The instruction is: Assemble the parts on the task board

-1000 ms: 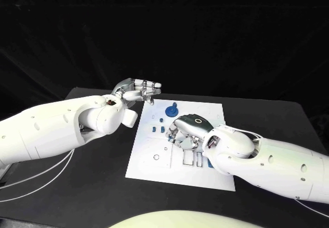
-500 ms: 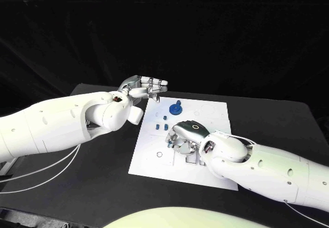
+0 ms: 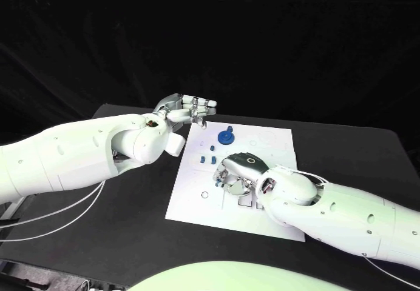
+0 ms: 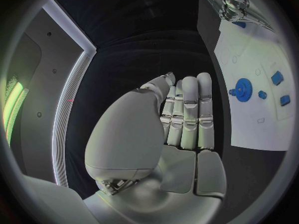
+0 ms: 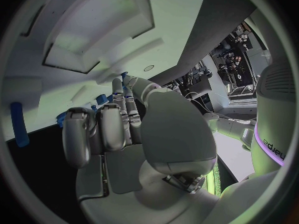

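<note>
On the table, mid-field: white board, long axis running 12 to 6. Right hand hovers low over board centre, fingers curled downward; whether they pinch a part, I cannot tell. Blue gear sits toward the board's 12 o'clock end, small blue pieces just at 7 o'clock of it. Left hand hangs off the board's 11 o'clock corner, fingers straight, empty. Judged: the left hand is nearer the gear, which lies at its 4 o'clock.
</note>
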